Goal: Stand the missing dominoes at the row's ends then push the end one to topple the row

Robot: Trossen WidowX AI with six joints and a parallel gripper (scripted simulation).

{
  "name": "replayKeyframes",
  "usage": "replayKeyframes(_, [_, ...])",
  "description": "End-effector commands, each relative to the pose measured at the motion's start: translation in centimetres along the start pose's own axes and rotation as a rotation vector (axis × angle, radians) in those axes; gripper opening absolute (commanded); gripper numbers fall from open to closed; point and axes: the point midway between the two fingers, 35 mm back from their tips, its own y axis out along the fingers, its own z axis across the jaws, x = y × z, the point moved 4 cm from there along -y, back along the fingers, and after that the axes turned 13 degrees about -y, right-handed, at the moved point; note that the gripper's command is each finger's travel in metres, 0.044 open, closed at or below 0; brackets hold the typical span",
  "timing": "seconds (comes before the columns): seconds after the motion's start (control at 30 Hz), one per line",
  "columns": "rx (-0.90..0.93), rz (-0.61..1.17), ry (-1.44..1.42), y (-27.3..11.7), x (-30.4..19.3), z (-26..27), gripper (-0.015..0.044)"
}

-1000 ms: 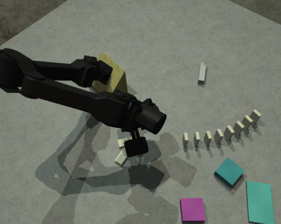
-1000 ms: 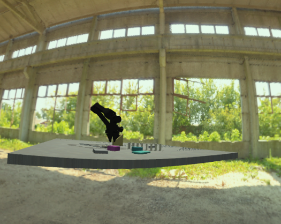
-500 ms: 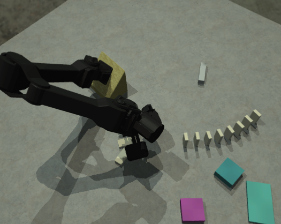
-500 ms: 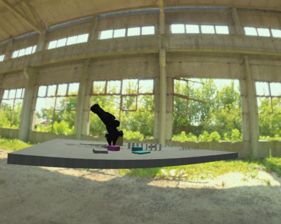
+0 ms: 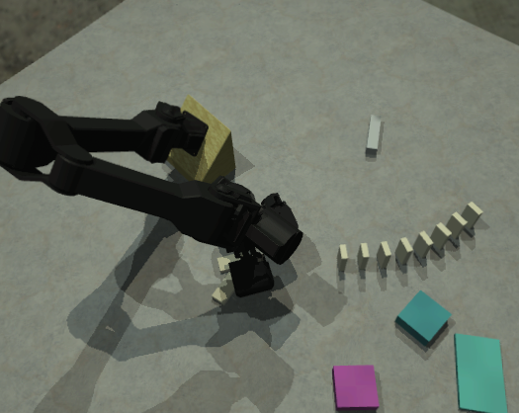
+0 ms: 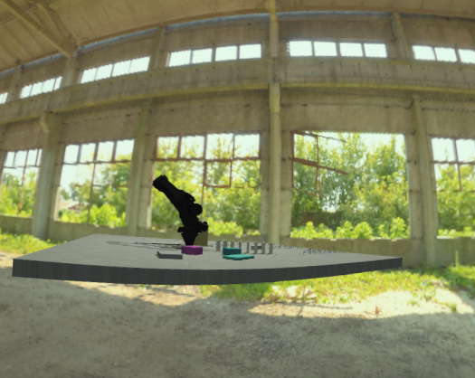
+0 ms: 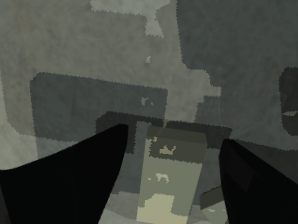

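A curved row of several cream dominoes (image 5: 384, 255) (image 6: 218, 245) stands upright on the table, right of the arm. Two loose cream dominoes lie on the table by the gripper. One domino (image 5: 224, 264) (image 7: 171, 182) lies flat between the fingers, with a gap on each side. The other domino (image 5: 218, 295) (image 7: 215, 209) lies beside it, partly hidden by the right finger in the wrist view. My gripper (image 7: 174, 140) (image 6: 190, 244) is partly open, low over the first loose domino; its fingertips are hidden in the top view.
A yellow wedge-like block (image 5: 216, 143) stands behind the wrist, near the arm. A pale block (image 5: 374, 133) lies beyond the row. A teal block (image 5: 423, 315), a flat green-teal slab (image 5: 479, 372) and a magenta block (image 5: 356, 386) (image 6: 192, 250) lie on the row's near side. A grey block (image 6: 169, 255) shows in the exterior view.
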Motion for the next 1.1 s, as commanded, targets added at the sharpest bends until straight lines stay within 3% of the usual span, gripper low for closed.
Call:
replayKeyframes(0.0, [-0.001, 0.002, -0.001, 0.0, 0.0, 0.0, 0.0125])
replayKeyframes(0.37, [-0.001, 0.002, -0.001, -0.2, 0.0, 0.0, 0.0107])
replayKeyframes(0.73, [0.001, -0.003, -0.002, -11.8, 0.2, -0.6, 0.0107])
replayKeyframes(0.9, [0.002, -0.004, 0.021, -12.2, 0.2, -1.3, 0.0107])
replayKeyframes(1.07, [0.002, -0.013, 0.196, -13.3, -0.4, -6.4, 0.0107])
